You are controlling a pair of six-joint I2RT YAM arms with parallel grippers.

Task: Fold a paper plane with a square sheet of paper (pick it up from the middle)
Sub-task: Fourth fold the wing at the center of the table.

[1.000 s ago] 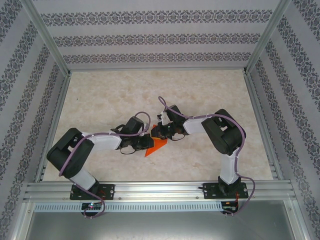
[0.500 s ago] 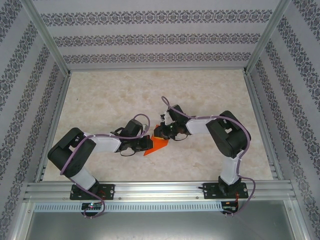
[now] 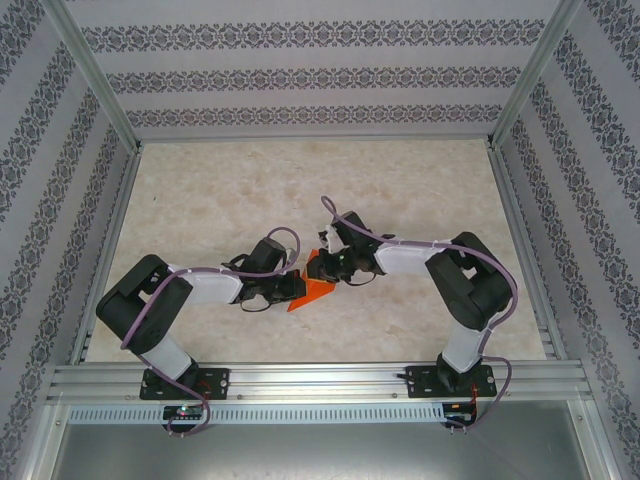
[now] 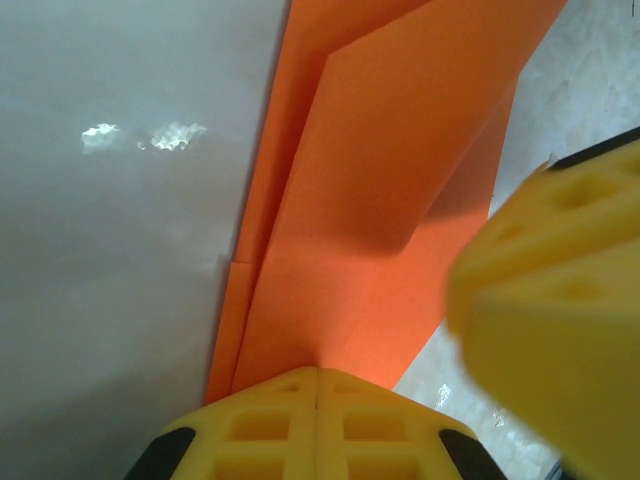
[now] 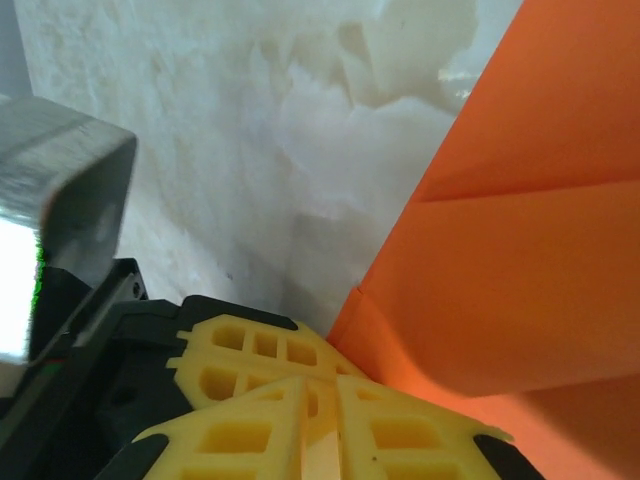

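Bright, even light; blurred wrist close-ups

Nothing legible anywhere: no lettering, label, brand, number or sign. Plain and unmarked across the orange paper point(image 4: 400, 200), layers and creases alike. On the walls point(image 3: 300, 80), just bands of a repeating dark ornament, not writing. On the arm bases point(image 3: 185, 382) and front rail point(image 3: 320, 378), any marking too small to make out
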